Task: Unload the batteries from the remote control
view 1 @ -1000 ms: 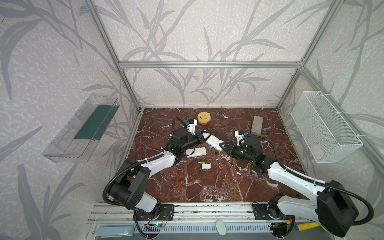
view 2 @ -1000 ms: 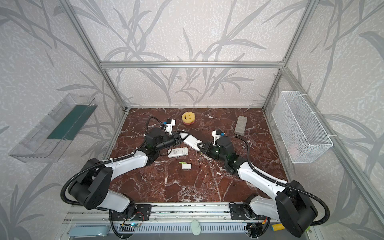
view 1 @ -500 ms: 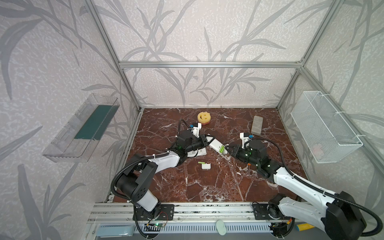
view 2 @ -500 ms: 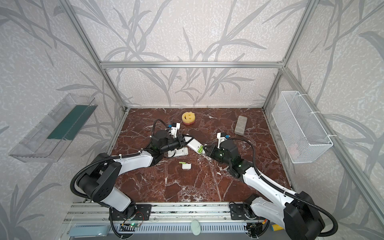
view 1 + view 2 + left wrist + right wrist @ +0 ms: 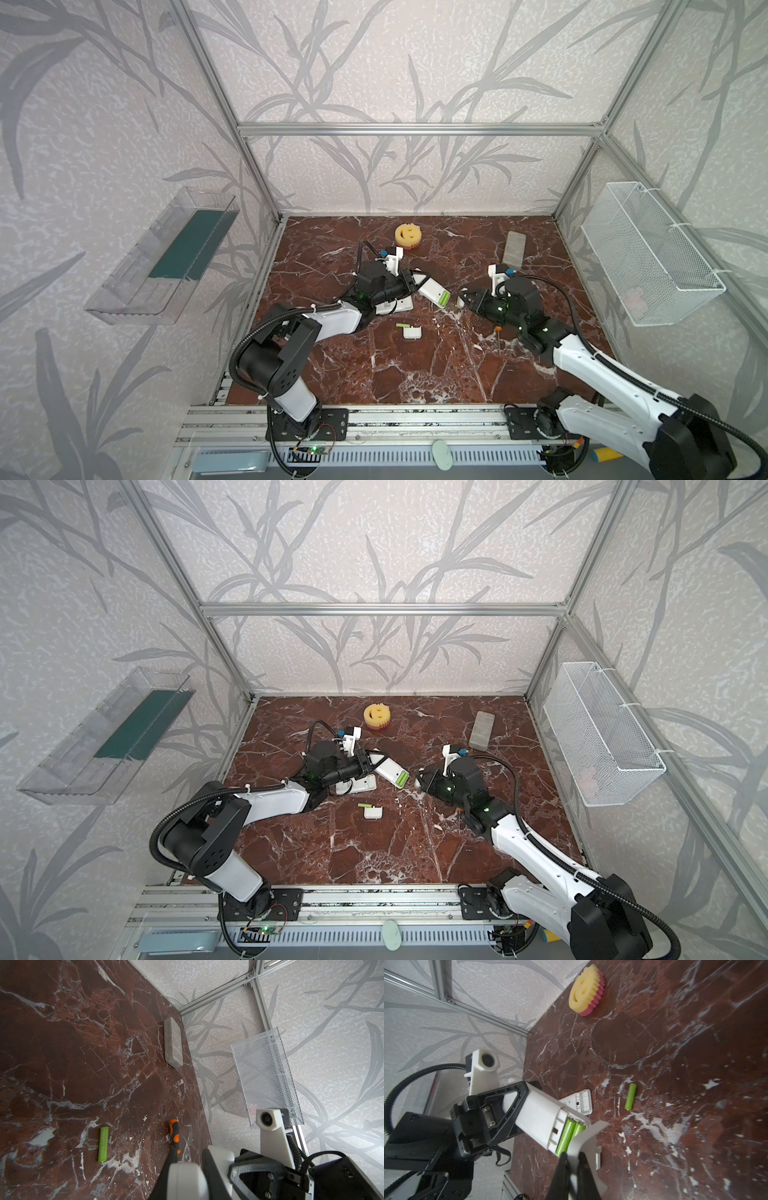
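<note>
- The right claw (image 5: 572, 1159) has pressed together over the last second. It now pinches a thin pale plate, apparently the detached cover (image 5: 588, 1136) of the battery bay.
- A second ago that claw was touching the end of the remote control (image 5: 432, 289). Now it stands just beside it in both top views, with a clear gap between them.
- The left claw (image 5: 412, 278) stays clamped on the other end of the remote control and holds it tilted above the table (image 5: 415, 374).
- The bay is now open, and the right wrist view shows two batteries (image 5: 569, 1134) side by side inside it. They are reachable but not yet out.
- A loose battery (image 5: 402, 325) lies on the table, touching or just beside another cover (image 5: 412, 332).
- A second remote (image 5: 579, 1101) lies flat below the left arm, and its bay looks empty.
- Judged from this, one remote is apparently done and the other has just been opened. The right claw probably must drop the plate before it can pick out the two batteries.
- The orange-handled screwdriver (image 5: 174, 1132) lies unused near the right arm.
</note>
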